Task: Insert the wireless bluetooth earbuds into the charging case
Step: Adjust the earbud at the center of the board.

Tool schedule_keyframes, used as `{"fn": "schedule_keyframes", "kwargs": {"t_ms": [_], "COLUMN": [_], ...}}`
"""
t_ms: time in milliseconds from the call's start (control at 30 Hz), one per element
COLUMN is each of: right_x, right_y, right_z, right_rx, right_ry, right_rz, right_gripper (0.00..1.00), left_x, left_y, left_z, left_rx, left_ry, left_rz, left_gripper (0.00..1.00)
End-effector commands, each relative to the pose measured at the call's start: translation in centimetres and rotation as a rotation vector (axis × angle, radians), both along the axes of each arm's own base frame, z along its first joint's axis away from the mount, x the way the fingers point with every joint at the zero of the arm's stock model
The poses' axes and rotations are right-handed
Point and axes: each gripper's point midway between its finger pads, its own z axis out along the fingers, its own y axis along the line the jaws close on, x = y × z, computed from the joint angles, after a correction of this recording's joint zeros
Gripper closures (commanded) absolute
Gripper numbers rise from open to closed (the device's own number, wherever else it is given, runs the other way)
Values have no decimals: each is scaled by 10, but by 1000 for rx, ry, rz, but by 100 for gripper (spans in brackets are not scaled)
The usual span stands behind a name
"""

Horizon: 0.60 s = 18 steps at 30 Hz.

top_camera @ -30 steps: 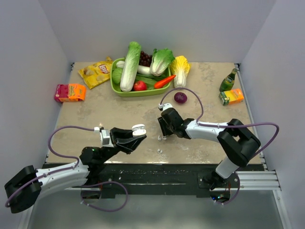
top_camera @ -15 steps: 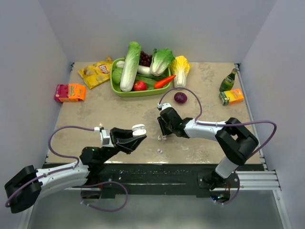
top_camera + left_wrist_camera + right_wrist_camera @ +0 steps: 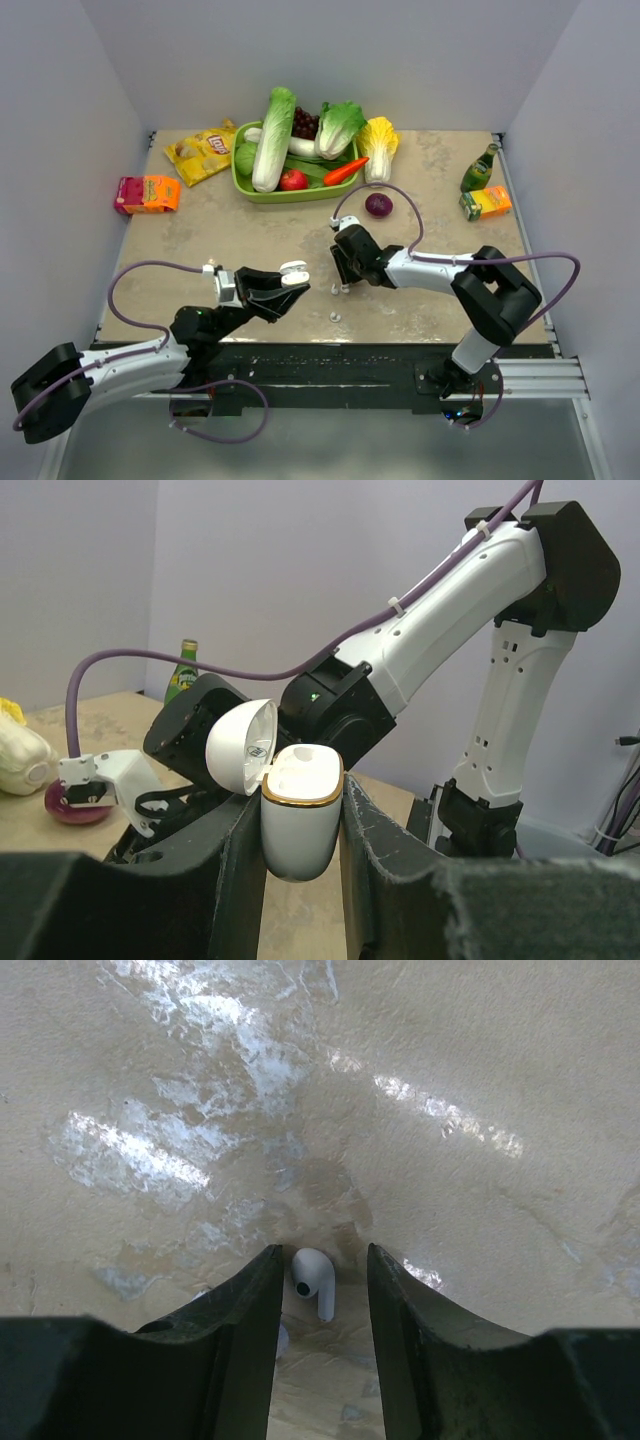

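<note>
Two robot arms stand at the near edge, a left arm [image 3: 130,365] and a right arm [image 3: 440,270]. There is one white case [image 3: 300,820]. One earbud [image 3: 312,1278] shows plainly, and from above two more white specks show, one beside it and one nearer, too small to name.

On the far worktop:
- one green tray [image 3: 300,196]
- three leafy cabbages: a long one [image 3: 272,135], a green one [image 3: 340,125] and a yellow one [image 3: 378,145]
- one tomato [image 3: 293,180]
- one carrot [image 3: 345,172]
- one bunch of grapes [image 3: 305,122]
- one purple onion [image 3: 378,205]
- one crisp bag [image 3: 203,152]
- one green bottle [image 3: 478,170]
- two drink cartons, a left carton [image 3: 147,193] and a right carton [image 3: 487,203]

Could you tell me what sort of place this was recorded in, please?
Probably a robot lab test cell: left arm and right arm bolted to a table boxed in by plain walls, with a tray of vegetables.
</note>
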Motion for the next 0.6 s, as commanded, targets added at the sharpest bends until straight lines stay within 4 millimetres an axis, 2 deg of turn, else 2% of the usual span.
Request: {"fn": "schedule_keyframes", "kwargs": {"t_ms": [0,367,567], "right_x": [2,1,-9], "right_y": [11,9,9], "right_z": [-3,-2,-2], "right_rx": [-7,-35,-42], "right_ry": [8,8,34], "right_rz": [27,40,54], "right_gripper": [57,59,59], "left_x": [-22,-21,-22], "left_y": [27,28,28], "left_z": [-118,-119,-120], "left_rx": [182,183,184], "left_ry": [139,142,144], "left_rz": [-13,-9,-11], "left_gripper": [100,100,100]}}
